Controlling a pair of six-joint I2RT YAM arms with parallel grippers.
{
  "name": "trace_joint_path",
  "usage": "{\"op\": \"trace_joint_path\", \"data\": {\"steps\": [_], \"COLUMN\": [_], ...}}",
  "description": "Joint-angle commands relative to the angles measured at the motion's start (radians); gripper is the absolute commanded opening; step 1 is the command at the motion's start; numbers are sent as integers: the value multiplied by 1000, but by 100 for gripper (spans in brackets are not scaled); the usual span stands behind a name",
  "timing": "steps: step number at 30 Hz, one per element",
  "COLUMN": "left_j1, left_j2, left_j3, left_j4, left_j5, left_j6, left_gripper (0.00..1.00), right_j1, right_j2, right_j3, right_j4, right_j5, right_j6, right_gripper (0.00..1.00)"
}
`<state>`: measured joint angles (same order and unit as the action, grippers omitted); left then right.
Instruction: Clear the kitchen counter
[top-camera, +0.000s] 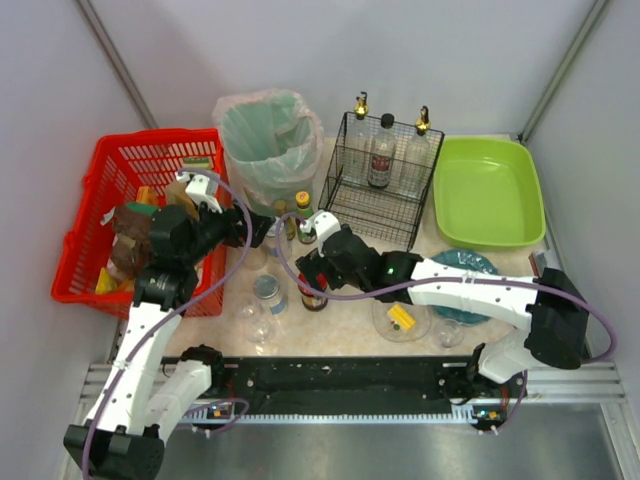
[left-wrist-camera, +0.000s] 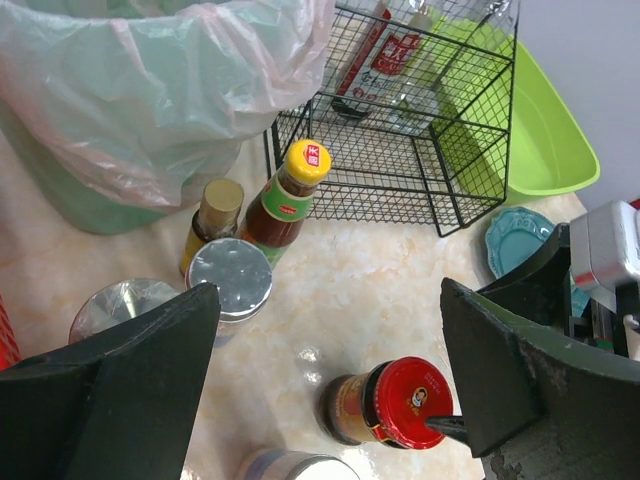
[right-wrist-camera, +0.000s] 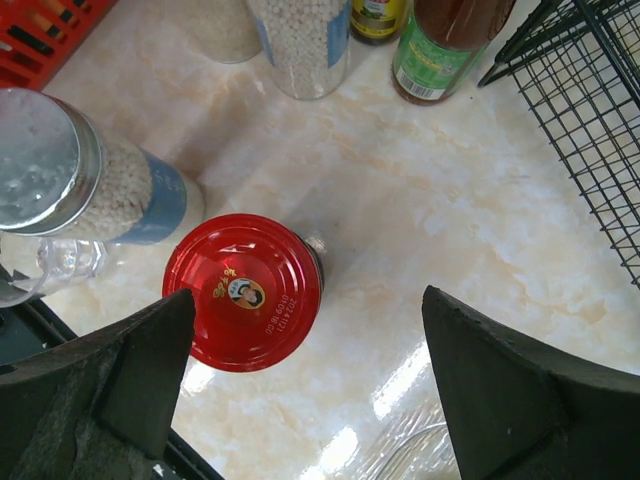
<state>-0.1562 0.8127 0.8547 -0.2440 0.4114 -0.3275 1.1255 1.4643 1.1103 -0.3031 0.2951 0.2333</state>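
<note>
Between the spread fingers of the right gripper stands a small dark-glass jar with a red metal lid, upright on the kitchen counter, the beige marbled top that runs beneath and beyond both fingertips. It sits off-centre, close to one finger and well clear of the other, with a silver-lidded glass jar of white granules just outside the nearer finger. The left gripper also hangs with its fingers wide apart, gripping nothing; the same red-lidded jar shows just inside one of its fingertips. I judge the step in hand to be the approach for picking up this jar. Next the right gripper should shift to centre the jar, lower around its body and close, with the left arm held clear.
</note>
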Motion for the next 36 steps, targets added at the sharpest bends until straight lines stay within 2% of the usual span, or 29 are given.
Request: {"op": "trace_joint_path", "data": {"steps": [1, 8, 15, 19, 22, 27, 29, 30, 31, 32, 34, 36], "left_j1": [-3, -3, -5, -5, -5, -5, -5, -5, -5, -5, -5, -5], "left_j2": [-46, -78, -119, -124, -124, -124, -122, -122, -122, -122, -121, -121], "left_j3": [-28, -40, -29, -31, -31, -34, -32, -32, -32, -34, -34, -36], "left_j4": [120, 100, 26, 20, 18, 15, 17, 15, 17, 17, 18, 20], "left_j5": [43, 18, -253, -278, -279, -284, -286, -287, -287, -287, -287, -284], "left_j6": [39, 45, 51, 51, 51, 50, 50, 51, 51, 50, 51, 50], "left_gripper": [95, 95, 94, 94, 94, 94, 94, 94, 94, 94, 94, 94], "right_j1": [17, 22, 26, 28, 28, 28, 28, 26, 26, 28, 28, 26], "right_j2": [-10, 16, 73, 105, 122, 151, 154, 154, 151, 153, 146, 130], "right_j3": [0, 11, 14, 17, 29, 42, 45, 51, 57, 68, 97, 112], "right_j4": [90, 87, 82, 81, 73, 61, 55, 50, 41, 26, -16, -37], "right_j5": [16, -40, -45, -24, -11, -8, 1, 10, 19, 24, 53, 81], "right_j6": [26, 24, 77, 92, 101, 116, 126, 132, 135, 135, 130, 121], "right_gripper": [93, 95, 95, 95, 93, 82, 69, 58, 41, 32, 18, 12]}}
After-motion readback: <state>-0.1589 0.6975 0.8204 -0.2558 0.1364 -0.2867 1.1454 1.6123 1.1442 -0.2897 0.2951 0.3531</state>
